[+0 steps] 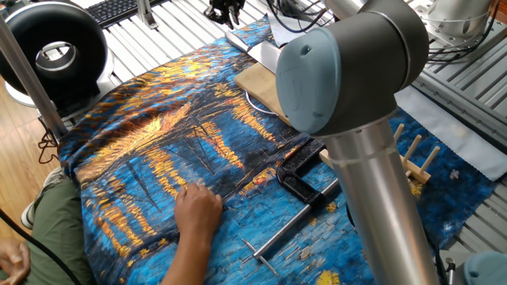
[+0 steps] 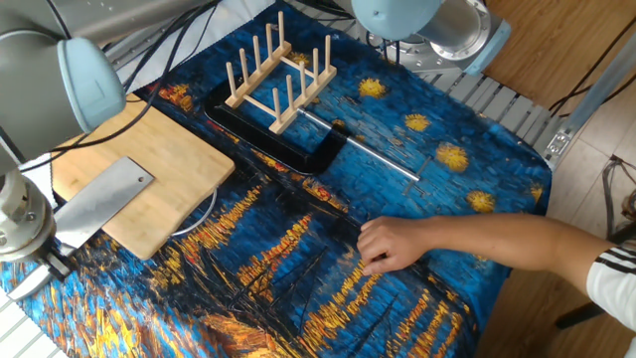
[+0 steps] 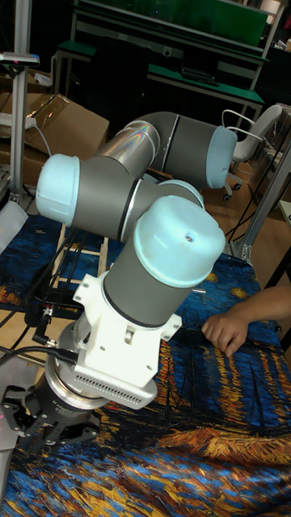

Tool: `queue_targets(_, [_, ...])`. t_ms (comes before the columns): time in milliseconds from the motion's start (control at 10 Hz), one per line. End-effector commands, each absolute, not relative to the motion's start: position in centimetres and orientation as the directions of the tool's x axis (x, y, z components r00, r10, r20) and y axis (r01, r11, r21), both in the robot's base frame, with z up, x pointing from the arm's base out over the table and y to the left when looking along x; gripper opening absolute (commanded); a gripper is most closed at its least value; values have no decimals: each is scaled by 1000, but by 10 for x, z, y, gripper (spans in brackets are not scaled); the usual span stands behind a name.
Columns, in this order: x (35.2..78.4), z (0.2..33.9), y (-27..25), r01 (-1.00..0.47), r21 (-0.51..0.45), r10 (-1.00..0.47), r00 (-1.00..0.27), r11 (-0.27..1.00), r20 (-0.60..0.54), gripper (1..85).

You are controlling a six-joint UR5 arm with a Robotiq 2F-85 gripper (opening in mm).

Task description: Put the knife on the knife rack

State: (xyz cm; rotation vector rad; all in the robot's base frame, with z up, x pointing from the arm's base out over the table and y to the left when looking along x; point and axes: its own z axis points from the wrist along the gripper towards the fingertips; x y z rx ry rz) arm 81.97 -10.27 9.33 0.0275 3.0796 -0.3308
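Observation:
The knife (image 2: 100, 204) lies flat on a wooden cutting board (image 2: 164, 164), its broad grey blade pointing at the board's middle. Its steel handle (image 2: 26, 283) sticks out over the cloth at the lower left. My gripper (image 2: 50, 265) hangs right over that handle and looks open in the tall fixed view, where its black fingers (image 3: 23, 414) are spread. From the other side, the gripper (image 1: 224, 8) is at the top edge above the knife (image 1: 266, 54). The knife rack (image 2: 279, 72) stands upright at the far end of the cloth; its pegs (image 1: 418, 157) are partly hidden by my arm.
A black clamp (image 2: 283, 144) with a thin steel rod (image 2: 370, 151) lies beside the rack. A person's hand (image 2: 390, 245) rests on the blue and orange cloth near the middle. My big arm (image 1: 356, 103) blocks much of one fixed view. A white cable loop (image 2: 204, 214) pokes from under the board.

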Motion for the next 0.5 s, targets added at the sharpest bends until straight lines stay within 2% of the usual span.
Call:
queue_targets(0, [825,90,-69,-1,-80,-6,-998,997,-64,247])
queue_targets(400, [826,90,-71,-6,-90,-12,-998,996,-68,230])
